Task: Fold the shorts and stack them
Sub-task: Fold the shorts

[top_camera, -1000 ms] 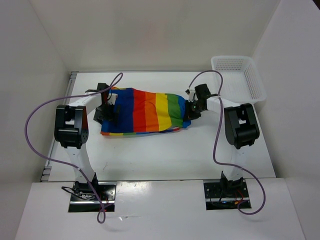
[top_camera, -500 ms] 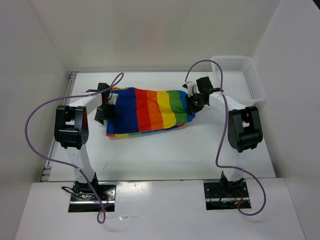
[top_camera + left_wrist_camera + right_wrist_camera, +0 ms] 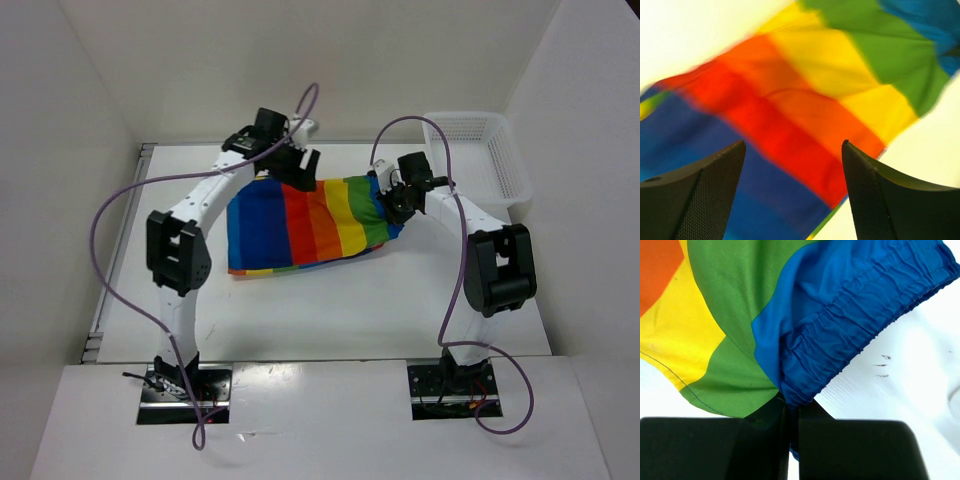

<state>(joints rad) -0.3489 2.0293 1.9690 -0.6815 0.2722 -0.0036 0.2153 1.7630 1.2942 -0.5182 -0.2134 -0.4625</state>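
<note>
Rainbow shorts (image 3: 310,222) spread mid-frame on our white surface (image 3: 330,310)
Our right hand (image 3: 790,412) pinches the blue gathered edge — our left hand (image 3: 792,147), fingers apart, hovers above

Rainbow shorts (image 3: 300,225) on white table (image 3: 330,310)

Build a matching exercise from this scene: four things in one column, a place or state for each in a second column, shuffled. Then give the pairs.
Column one:
1. left gripper
2. right gripper
3. shorts
4. basket

Column two:
A. white mesh, at the far right corner of the table
B. shut on a blue gathered edge
C. open, gripping nothing
D. rainbow-striped, lying on the table

Pairs: 1-C, 2-B, 3-D, 4-A
</note>
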